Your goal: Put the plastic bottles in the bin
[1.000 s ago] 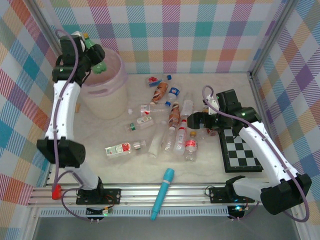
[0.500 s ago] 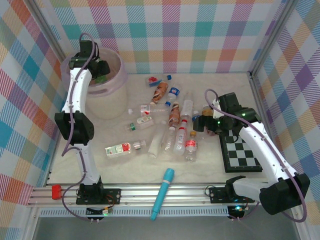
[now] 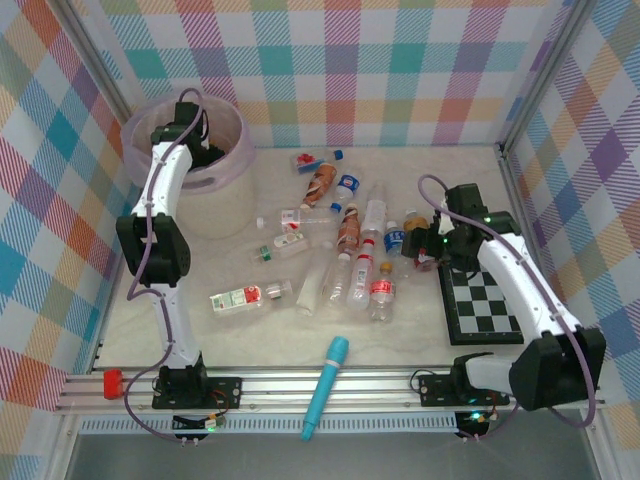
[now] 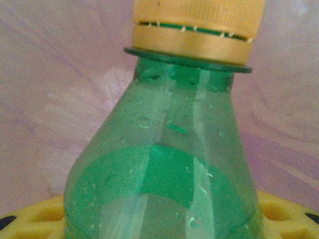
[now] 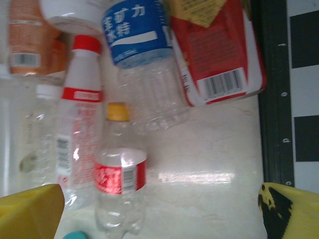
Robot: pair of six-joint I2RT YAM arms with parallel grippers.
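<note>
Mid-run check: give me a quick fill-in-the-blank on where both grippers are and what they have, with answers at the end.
1. The left gripper holds a green bottle whose cap is ____.
2. That gripper is down inside the bin, which stands at the far ____ of the top view.
3. The right gripper hovers with its jaws ____ above a clear bottle with a red label.
4. The chequered board lies to the ____ of the right gripper.

Missing words: yellow; left; open; right.
</note>
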